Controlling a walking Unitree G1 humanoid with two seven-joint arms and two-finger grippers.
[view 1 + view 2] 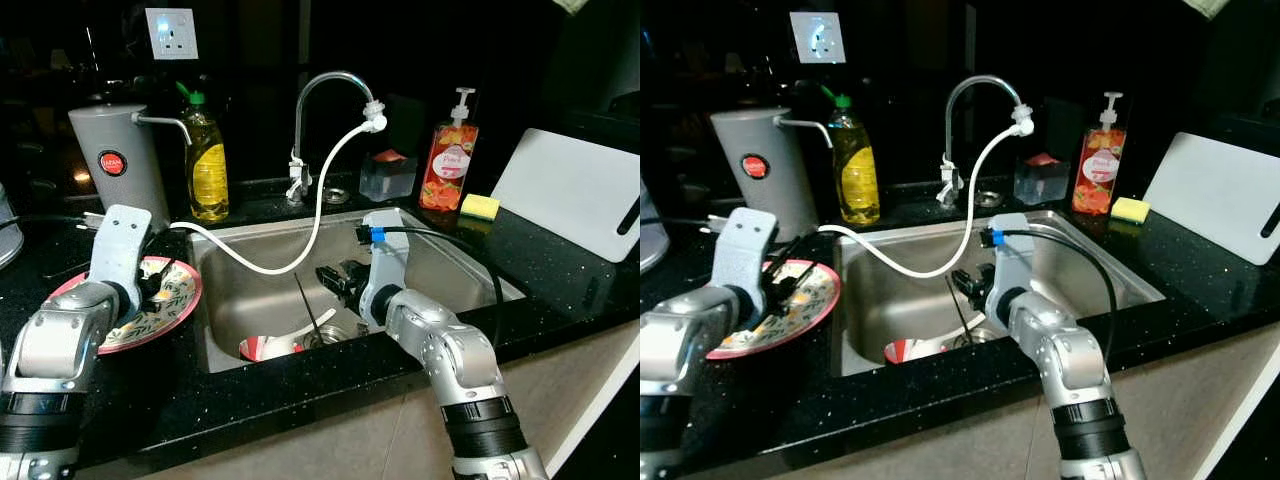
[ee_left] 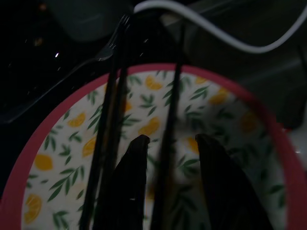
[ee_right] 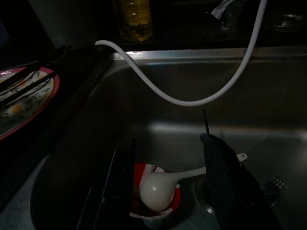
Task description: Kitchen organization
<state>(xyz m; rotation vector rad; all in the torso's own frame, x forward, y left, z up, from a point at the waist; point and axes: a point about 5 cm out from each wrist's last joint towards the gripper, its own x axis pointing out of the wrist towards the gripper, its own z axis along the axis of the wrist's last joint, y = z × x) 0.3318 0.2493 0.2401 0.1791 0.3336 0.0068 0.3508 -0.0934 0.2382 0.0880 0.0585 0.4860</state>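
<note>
Left eye view: at lower left of the frame, the left gripper (image 2: pixel 168 158) hangs low over a round pink-rimmed plate with a lemon-and-leaf pattern (image 1: pixel 175 300) on the black speckled countertop (image 1: pixel 560 270); its fingers are spread apart, with thin black chopsticks (image 2: pixel 108 143) lying on the plate between and beside them, held by nothing. In the centre, the right gripper (image 3: pixel 168 187) reaches into the stainless steel sink (image 1: pixel 440 260), fingers wide apart and empty, above a small red-and-white bowl (image 1: pixel 262 347) holding a white ladle-like spoon (image 3: pixel 160 188) near the drain. A white hose (image 1: pixel 320 200) loops from the curved chrome faucet (image 1: pixel 330 90) across the basin. Along the upper frame stand a grey kettle (image 1: pixel 120 160), a yellow dish-soap bottle (image 1: pixel 207 165), an orange pump bottle (image 1: pixel 450 160), a yellow sponge (image 1: pixel 480 206) and, at right, a white cutting board (image 1: pixel 570 190).
</note>
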